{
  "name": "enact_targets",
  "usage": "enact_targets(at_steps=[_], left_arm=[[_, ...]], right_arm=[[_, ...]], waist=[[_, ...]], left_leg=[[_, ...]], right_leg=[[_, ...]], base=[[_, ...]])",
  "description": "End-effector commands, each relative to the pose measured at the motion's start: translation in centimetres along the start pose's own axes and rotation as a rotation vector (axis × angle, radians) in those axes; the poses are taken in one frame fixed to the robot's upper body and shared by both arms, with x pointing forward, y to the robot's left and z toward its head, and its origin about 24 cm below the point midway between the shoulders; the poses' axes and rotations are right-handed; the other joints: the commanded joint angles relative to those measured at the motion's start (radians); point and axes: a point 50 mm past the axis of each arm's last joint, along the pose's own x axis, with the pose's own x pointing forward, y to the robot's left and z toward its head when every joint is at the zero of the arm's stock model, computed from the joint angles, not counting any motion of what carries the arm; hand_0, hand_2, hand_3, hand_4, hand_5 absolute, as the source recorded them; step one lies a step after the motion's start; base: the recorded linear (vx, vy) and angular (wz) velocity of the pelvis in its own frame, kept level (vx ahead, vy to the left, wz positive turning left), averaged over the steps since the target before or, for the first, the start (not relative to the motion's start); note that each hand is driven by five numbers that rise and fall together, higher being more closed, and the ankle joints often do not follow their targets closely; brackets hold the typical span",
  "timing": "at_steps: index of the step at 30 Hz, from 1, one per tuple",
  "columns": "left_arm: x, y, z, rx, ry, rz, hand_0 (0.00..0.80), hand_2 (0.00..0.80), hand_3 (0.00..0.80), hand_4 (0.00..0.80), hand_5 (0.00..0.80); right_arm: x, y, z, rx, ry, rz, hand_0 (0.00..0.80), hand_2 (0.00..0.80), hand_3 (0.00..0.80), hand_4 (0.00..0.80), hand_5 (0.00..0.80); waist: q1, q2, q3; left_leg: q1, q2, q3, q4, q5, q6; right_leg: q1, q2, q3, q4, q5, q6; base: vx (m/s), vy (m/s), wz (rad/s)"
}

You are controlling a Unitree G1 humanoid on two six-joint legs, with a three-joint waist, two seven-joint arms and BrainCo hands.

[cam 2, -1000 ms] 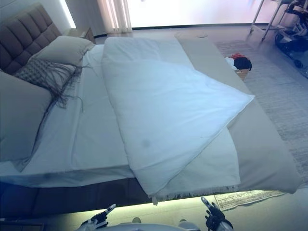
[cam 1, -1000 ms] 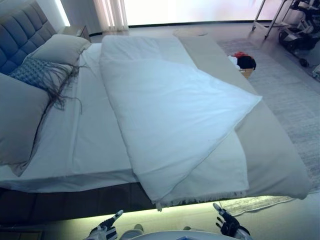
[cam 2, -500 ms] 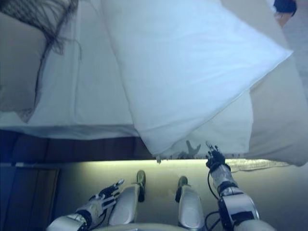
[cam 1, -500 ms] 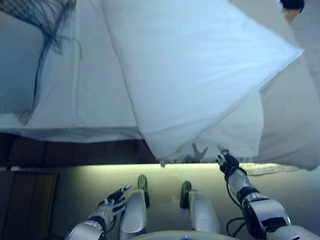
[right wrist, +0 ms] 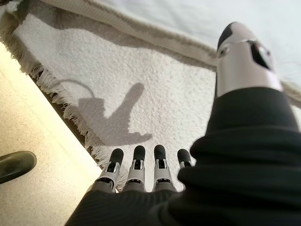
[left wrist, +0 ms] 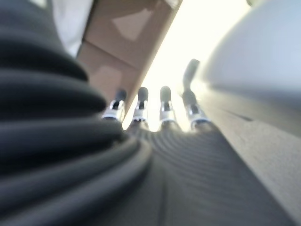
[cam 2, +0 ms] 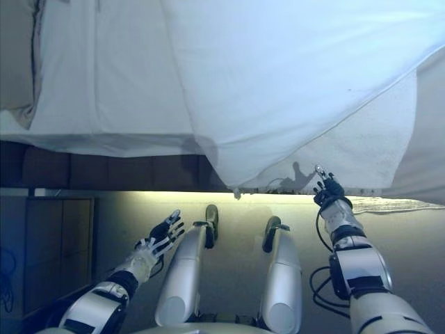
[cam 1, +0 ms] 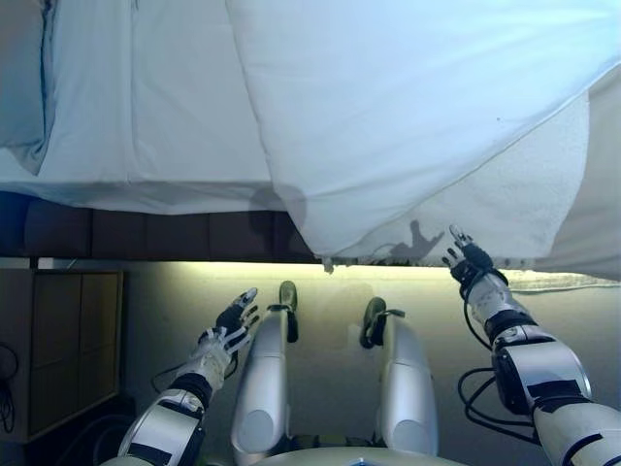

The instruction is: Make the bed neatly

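- The right robot hand (cam 1: 468, 260) is raised to the near side of the bed (cam 1: 146, 228), fingers straight and spread, nothing gripped; its tips sit just beside the fringed edge of the textured white blanket (cam 1: 514, 209), and whether cloth is actually touched can't be told
- In the right wrist view the fringe (right wrist: 61, 101) is seen running slantwise just past the fingertips (right wrist: 136, 153), with the woven hem above it; so the edge lies to the left of that robot hand's fingers, a short reach off
- The white duvet (cam 1: 408, 107) is draped crooked over the blanket; its long edge runs on a diagonal, its lowest corner hanging off the bed side to the left of the right robot hand, between the two arms
- The left robot hand (cam 1: 228, 328) is held low, well apart from any bedding, fingers relaxed and empty; so the right one is judged much nearer, and the next pull is likely to start there
- Bare white sheet (cam 1: 146, 97) is left showing on the left part of the mattress, with a pillow (cam 1: 19, 78) at the far left; so the bed isn't made yet
- Underneath, a dark bed base and a lit strip along a pale floor (cam 1: 155, 291) can be seen; a wooden cabinet (cam 1: 58, 349) stands at the left
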Motion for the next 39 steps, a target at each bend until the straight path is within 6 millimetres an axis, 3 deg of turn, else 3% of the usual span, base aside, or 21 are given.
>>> enact_targets(at_steps=[1,12,27,37,38,39], left_arm=[[-0.6,0.5,-0.9,0.003,0.018,-0.002,0.000,0.000,0.000,0.000,0.000],[-2.1,2.9,-2.4,-0.019,0.031,0.024,0.000,0.000,0.000,0.000,0.000],[-2.9,2.7,-2.5,-0.046,-0.010,-0.013,0.000,0.000,0.000,0.000,0.000],[-3.3,3.5,-3.0,-0.034,0.011,0.025,0.000,0.000,0.000,0.000,0.000],[-3.4,3.6,-3.1,-0.030,0.015,0.023,0.000,0.000,0.000,0.000,0.000],[-3.4,3.6,-3.2,-0.027,0.019,0.021,0.000,0.000,0.000,0.000,0.000]], right_arm=[[-0.1,-0.4,3.7,-0.077,-0.073,0.045,0.000,0.000,0.000,0.000,0.000],[-0.7,2.4,9.8,-0.223,-0.156,0.162,0.000,0.000,0.000,0.000,0.000],[-2.7,6.1,17.4,-0.236,-0.287,0.200,0.000,0.000,0.000,0.000,0.000],[-3.3,8.9,18.3,-0.236,-0.348,0.327,0.000,0.000,0.000,0.000,0.000],[-3.4,9.1,18.3,-0.248,-0.359,0.339,0.188,0.188,0.188,0.188,0.188],[-3.4,9.2,18.2,-0.252,-0.371,0.347,0.800,0.800,0.800,0.800,0.800]], waist=[[0.020,0.007,-0.032],[0.054,0.018,-0.027],[0.098,0.048,0.015],[0.109,0.045,0.035],[0.109,0.043,0.035],[0.108,0.041,0.034]], left_leg=[[0.001,-0.002,0.006,0.083,-0.081,0.051],[-0.005,-0.007,-0.003,0.087,-0.066,0.057],[-0.016,-0.015,-0.006,0.031,-0.008,0.063],[0.018,-0.012,-0.009,0.002,-0.001,0.059],[0.025,-0.012,-0.009,-0.001,-0.002,0.058],[0.032,-0.011,-0.008,-0.004,-0.001,0.057]], right_leg=[[0.013,-0.022,0.064,-0.075,0.120,0.020],[0.000,-0.024,0.052,-0.038,0.108,0.008],[-0.018,-0.041,0.030,-0.035,0.122,0.013],[0.014,-0.038,0.015,-0.059,0.120,0.012],[0.021,-0.037,0.013,-0.065,0.121,0.012],[0.030,-0.037,0.011,-0.072,0.124,0.013]], base=[[0.012,-0.003,0.05],[0.070,0.003,0.05],[0.033,0.023,0.06],[-0.014,0.002,0.05],[0.000,0.000,0.00],[0.000,0.000,0.00]])
